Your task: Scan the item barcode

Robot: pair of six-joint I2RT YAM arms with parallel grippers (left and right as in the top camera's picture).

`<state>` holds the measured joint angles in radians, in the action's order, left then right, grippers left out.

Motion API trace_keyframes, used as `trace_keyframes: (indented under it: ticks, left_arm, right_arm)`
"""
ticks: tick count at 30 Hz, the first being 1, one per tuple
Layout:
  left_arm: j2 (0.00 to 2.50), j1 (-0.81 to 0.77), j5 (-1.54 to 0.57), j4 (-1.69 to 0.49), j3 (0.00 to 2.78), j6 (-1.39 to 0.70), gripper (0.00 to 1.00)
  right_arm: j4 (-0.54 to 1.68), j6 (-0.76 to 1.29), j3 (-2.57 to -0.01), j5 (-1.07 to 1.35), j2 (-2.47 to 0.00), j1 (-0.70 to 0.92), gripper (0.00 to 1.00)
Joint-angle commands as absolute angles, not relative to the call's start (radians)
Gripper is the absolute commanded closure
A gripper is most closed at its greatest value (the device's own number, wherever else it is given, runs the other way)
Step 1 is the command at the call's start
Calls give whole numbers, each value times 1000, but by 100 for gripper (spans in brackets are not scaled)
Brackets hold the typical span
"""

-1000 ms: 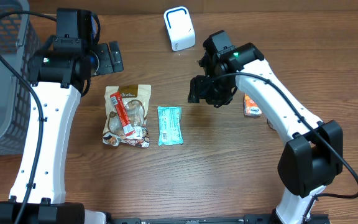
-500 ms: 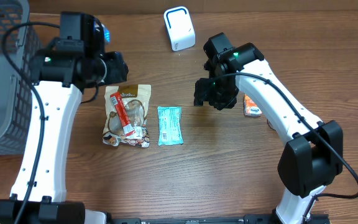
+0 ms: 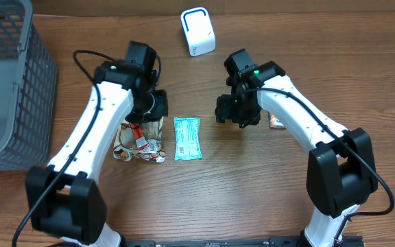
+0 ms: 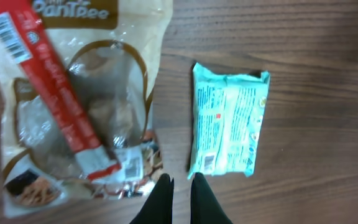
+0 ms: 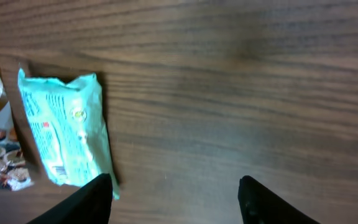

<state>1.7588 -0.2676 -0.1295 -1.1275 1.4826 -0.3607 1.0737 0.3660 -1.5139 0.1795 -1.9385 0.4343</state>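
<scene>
A beige and clear snack bag (image 3: 139, 130) (image 4: 79, 106) lies flat on the wooden table, with a red stick packet (image 4: 55, 106) across it that shows a barcode at its top end. To its right lies a teal packet (image 3: 187, 138) (image 4: 229, 121) (image 5: 64, 127). My left gripper (image 3: 156, 106) (image 4: 182, 183) hovers above the gap between bag and packet, shut and holding nothing. My right gripper (image 3: 230, 110) (image 5: 174, 183) stands open over bare wood just right of the teal packet. A white box with a blue rim (image 3: 197, 31) stands at the back.
A grey mesh basket (image 3: 5, 82) fills the far left. An orange packet (image 3: 276, 122) lies to the right, partly hidden by my right arm. Bare wood shows along the front of the table.
My left arm has swung from beside the basket to above the snack bag, and its jaws have closed. My right gripper has shifted slightly toward the front and right.
</scene>
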Motion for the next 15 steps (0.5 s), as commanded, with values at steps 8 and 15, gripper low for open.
trace_keyframes:
  ticks: [8,15]
  left_arm:
    - [1916,-336,-91,-1076,1474,-381,96]
    - [1982,-341,-78,-1054,1474,-382,96]
  right_arm:
    - [1048,375,-1494,176,-1928,424,37]
    - [1068,374,-1493,177,-1928,397,37]
